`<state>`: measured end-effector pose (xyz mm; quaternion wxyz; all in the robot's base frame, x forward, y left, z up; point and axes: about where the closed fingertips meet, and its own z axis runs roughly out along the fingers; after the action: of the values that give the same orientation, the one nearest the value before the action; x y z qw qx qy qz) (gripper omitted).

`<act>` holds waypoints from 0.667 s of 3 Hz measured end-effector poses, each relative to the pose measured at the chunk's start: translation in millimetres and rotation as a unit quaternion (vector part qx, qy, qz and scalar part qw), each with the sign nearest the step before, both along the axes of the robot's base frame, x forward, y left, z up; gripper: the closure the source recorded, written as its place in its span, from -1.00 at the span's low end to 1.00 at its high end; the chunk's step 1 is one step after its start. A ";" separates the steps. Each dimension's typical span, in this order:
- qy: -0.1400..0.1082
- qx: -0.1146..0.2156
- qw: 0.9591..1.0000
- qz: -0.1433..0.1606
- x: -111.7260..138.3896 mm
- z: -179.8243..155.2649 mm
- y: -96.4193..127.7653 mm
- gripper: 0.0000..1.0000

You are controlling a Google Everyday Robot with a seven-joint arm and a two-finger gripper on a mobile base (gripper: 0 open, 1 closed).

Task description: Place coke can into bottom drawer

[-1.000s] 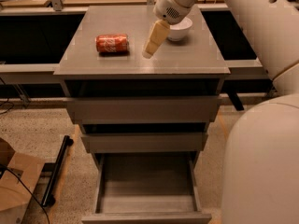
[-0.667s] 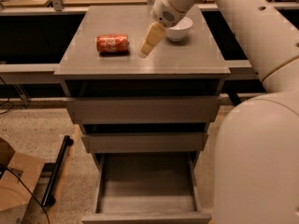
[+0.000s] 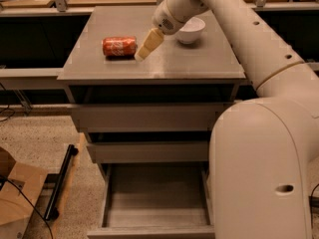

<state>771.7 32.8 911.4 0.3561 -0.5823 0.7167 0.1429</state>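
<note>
The red coke can [image 3: 119, 47] lies on its side on the grey cabinet top [image 3: 194, 63], left of centre. My gripper [image 3: 144, 49] hangs just above the top, its cream fingers [image 3: 149, 43] pointing down and left, with the tip right beside the can's right end. It holds nothing. The bottom drawer [image 3: 154, 203] is pulled out at the base of the cabinet, an empty grey tray.
A white bowl [image 3: 189, 30] stands on the cabinet top behind and right of the gripper. Two shut drawer fronts [image 3: 149, 117] sit above the open drawer. My arm and body [image 3: 264, 148] fill the right side. A cardboard box [image 3: 15, 198] and black bar lie on the floor at left.
My gripper has moved left across the cabinet top, closing the gap to the can's right end. The can and bowl have not moved.
</note>
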 end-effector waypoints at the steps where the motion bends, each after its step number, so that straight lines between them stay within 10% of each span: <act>1: -0.007 0.031 0.999 0.004 18.0 -11.3 15.3 -1.00; 2: -0.008 0.066 0.998 0.018 33.8 -25.8 30.8 -1.00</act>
<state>805.4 63.7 885.7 0.3973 -0.5713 0.6921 0.1917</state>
